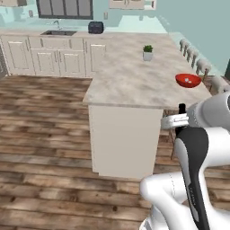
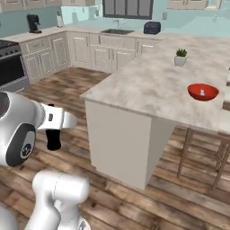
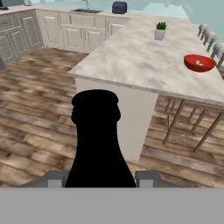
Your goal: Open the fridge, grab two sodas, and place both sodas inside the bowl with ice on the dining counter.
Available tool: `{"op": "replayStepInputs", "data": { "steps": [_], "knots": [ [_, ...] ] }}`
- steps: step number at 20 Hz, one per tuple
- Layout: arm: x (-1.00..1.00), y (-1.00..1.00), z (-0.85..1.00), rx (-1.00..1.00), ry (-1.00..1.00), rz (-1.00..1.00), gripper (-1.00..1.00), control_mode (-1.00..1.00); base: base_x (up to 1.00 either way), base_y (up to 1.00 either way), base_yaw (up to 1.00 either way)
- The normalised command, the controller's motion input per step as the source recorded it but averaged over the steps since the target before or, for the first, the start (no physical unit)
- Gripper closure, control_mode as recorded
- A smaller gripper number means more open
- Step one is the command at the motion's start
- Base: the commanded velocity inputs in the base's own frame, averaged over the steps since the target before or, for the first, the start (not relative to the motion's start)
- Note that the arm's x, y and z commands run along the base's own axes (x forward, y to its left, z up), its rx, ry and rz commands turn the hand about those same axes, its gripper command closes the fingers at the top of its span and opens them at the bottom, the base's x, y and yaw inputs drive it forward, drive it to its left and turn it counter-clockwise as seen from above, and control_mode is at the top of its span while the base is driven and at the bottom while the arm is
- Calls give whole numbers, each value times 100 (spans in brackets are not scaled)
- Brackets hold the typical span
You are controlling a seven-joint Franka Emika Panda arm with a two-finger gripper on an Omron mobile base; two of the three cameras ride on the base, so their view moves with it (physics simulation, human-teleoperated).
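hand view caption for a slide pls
Fingers grip a dark soda bottle, facing the dining counter and red bowl.

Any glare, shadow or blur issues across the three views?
Hand view: the dark soda bottle in the gripper is a flat black silhouette without highlights. Left base view: soft, low detail; the shallow red bowl reads clearly. Right base view: even light, no glare on the beige marble-look counter.

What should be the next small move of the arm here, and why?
Probably carry the dark soda bottle toward the red bowl: the gripper is shut on it, off the dining counter, and the bowl sits by its right edge.
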Motion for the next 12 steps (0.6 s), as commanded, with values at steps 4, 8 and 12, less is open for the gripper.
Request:
{"op": "replayStepInputs", "data": {
  "steps": [4,8,12],
  "knots": [
    [0,0,0,0,0,0,100,100,23,-99,22],
    [0,0,0,0,0,0,100,100,2,-97,28],
    [0,0,0,0,0,0,100,100,0,-95,30]
  ]
}}
